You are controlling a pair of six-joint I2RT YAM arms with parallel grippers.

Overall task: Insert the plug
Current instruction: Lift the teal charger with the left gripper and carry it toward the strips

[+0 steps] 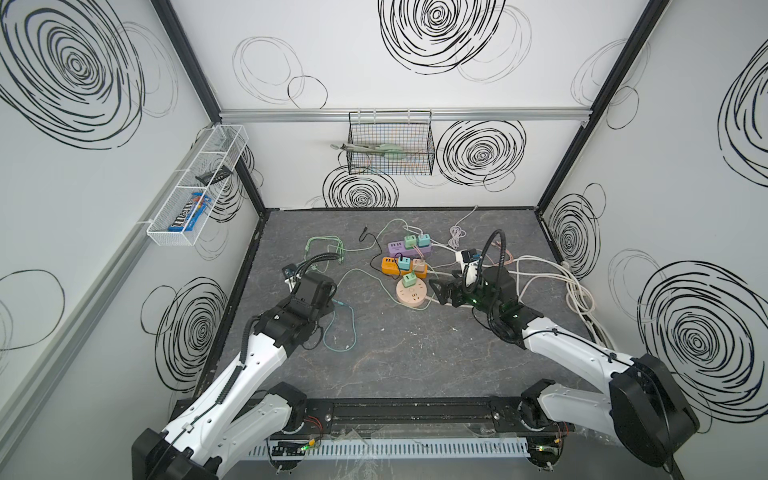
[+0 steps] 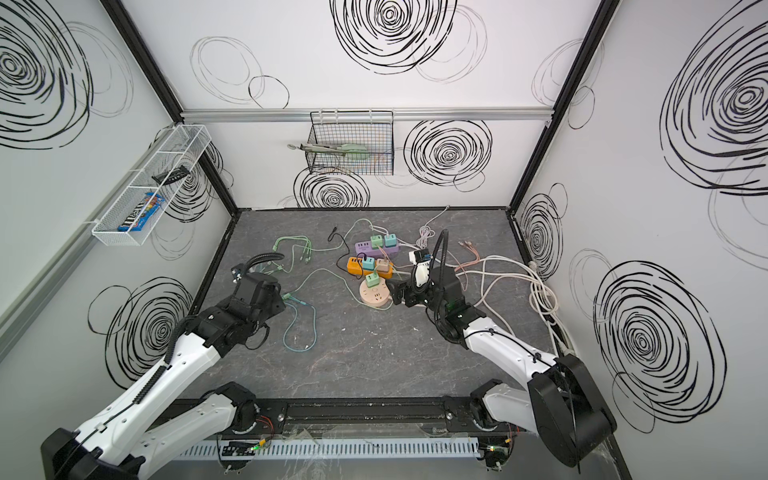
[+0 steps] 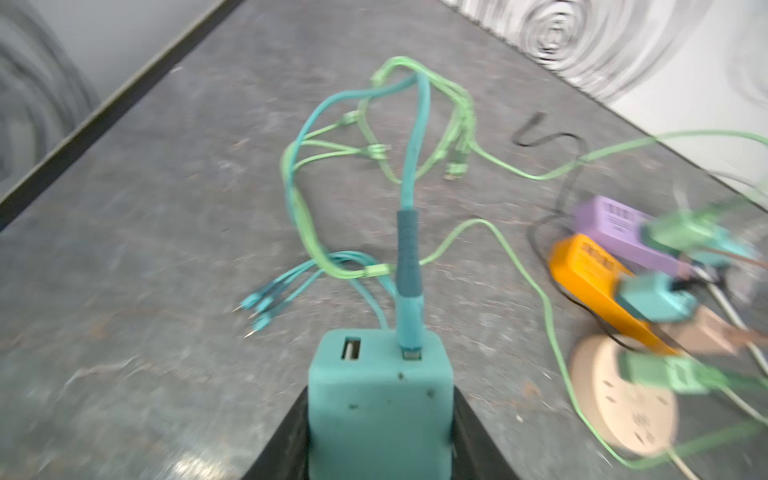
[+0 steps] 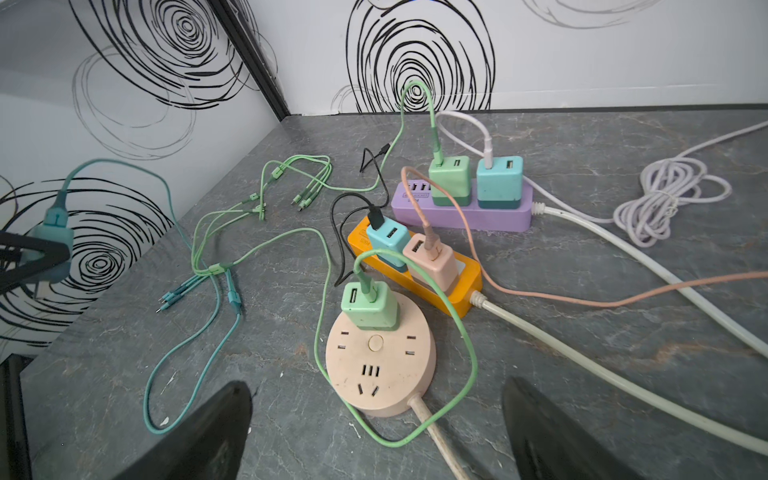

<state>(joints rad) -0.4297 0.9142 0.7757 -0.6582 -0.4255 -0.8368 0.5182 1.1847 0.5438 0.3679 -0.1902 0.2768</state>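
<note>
We have the teal charger (image 3: 380,382) pinched in the left gripper (image 3: 380,432), well apart from the round pink socket (image 4: 380,365); right gripper (image 4: 374,436) spread just beside it; insertion not yet done

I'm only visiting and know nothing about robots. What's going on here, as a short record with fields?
Left fingers: closed on a teal charger, teal cable plugged into it
Right fingers: open, empty, near the round pink socket
Socket use: one green charger in; other slots free
Orange strip: two chargers plugged in
Purple strip: two chargers plugged in
</note>
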